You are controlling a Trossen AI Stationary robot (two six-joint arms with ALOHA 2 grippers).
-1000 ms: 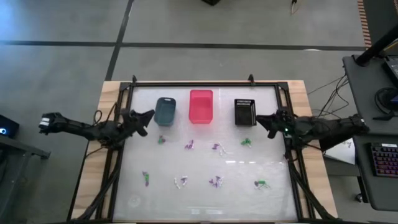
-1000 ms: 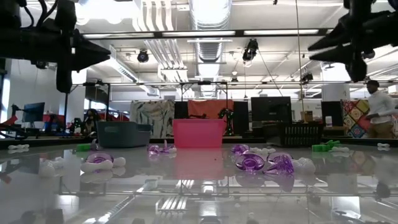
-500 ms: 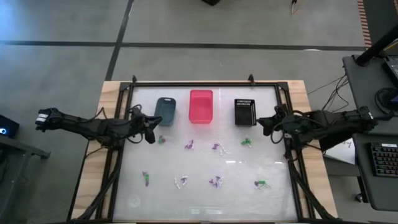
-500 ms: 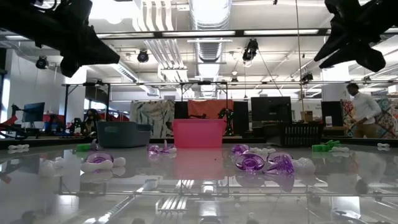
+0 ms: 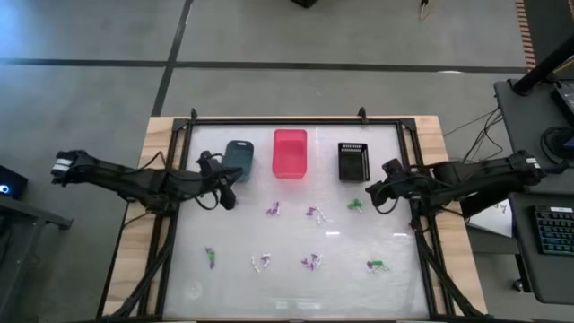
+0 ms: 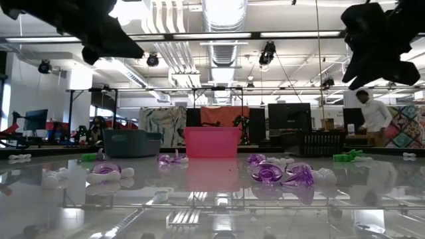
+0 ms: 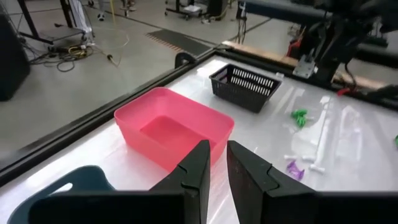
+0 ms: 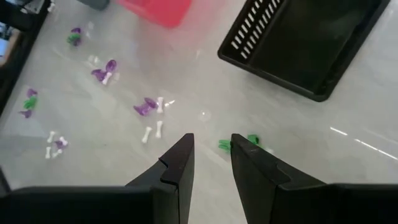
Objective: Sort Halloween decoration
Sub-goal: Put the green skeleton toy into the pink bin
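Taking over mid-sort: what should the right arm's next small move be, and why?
Probably lower the right gripper onto the green trinket. Its fingers stand apart and empty, the trinket lies on the table just ahead of them, beside the black bin.
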